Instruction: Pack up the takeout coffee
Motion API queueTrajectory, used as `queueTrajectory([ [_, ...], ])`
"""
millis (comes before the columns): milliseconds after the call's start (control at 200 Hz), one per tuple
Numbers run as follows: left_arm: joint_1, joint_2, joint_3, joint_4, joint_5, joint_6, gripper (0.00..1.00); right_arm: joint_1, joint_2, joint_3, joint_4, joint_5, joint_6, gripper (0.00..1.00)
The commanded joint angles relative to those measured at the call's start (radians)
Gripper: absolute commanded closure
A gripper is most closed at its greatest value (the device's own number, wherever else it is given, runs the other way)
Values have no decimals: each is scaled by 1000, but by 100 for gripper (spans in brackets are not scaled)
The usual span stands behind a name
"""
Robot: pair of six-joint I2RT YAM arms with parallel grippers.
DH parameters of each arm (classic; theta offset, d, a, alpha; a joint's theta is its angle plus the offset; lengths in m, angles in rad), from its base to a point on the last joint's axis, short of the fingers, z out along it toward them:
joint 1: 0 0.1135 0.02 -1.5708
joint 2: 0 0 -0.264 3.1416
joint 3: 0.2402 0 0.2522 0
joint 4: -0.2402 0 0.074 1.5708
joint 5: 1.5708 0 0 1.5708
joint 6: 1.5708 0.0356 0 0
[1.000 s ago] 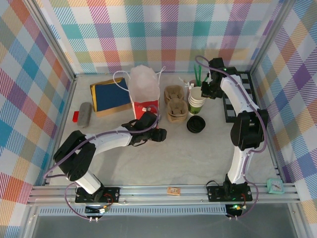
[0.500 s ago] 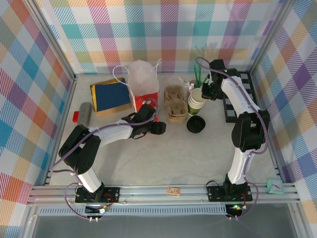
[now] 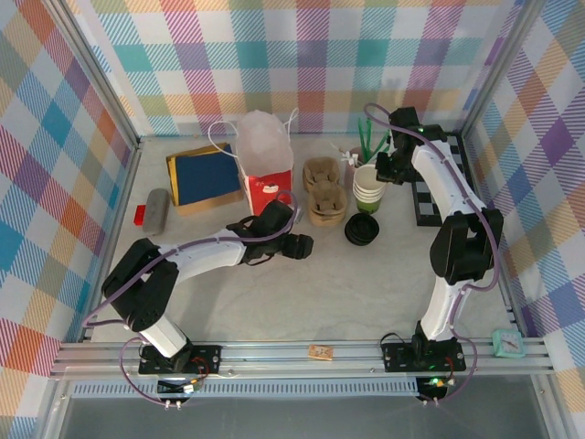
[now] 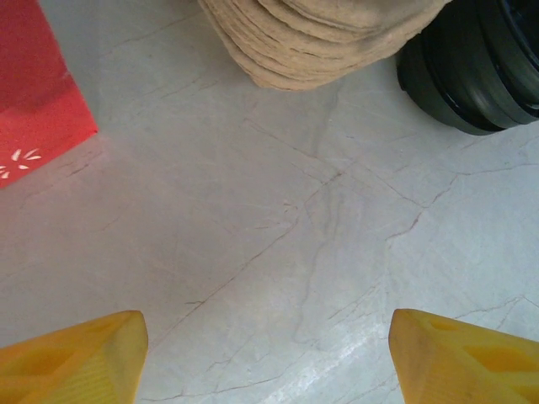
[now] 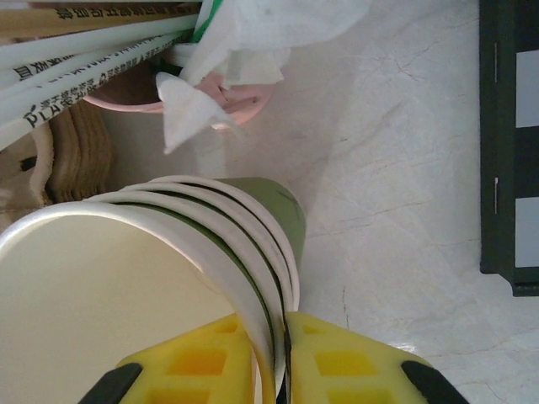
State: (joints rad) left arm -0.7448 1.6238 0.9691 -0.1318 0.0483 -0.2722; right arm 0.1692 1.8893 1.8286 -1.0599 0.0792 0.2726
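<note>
Up at one o'clock on the tabletop (image 4: 253,210), clamping the right gripper (image 5: 274,353) on the rim of the top lidless cup (image 5: 101,286); holding the left gripper (image 4: 269,353) apart, black lids (image 4: 480,67) at its one o'clock; not being able to place the takeout coffee.

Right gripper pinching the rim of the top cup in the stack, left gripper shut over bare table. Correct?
No: the left gripper is open, not shut. The left wrist view shows its fingers wide apart over the table. The right gripper does pinch the rim of the top cup.
</note>
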Motion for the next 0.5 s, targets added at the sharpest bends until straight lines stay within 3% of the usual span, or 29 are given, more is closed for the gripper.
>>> queueTrajectory([
  [0,0,-39,-8,-30,-19,-6,24,1,-10,21,-20,12,-10,86],
  [110,-1,-53,-3,-40,-24,1,24,1,-7,15,-14,17,-13,89],
  [220,-1,-59,3,-57,-24,5,24,1,-1,15,-17,22,-14,80],
  [495,0,-65,8,-68,-36,10,25,1,10,29,-24,31,-22,81],
])
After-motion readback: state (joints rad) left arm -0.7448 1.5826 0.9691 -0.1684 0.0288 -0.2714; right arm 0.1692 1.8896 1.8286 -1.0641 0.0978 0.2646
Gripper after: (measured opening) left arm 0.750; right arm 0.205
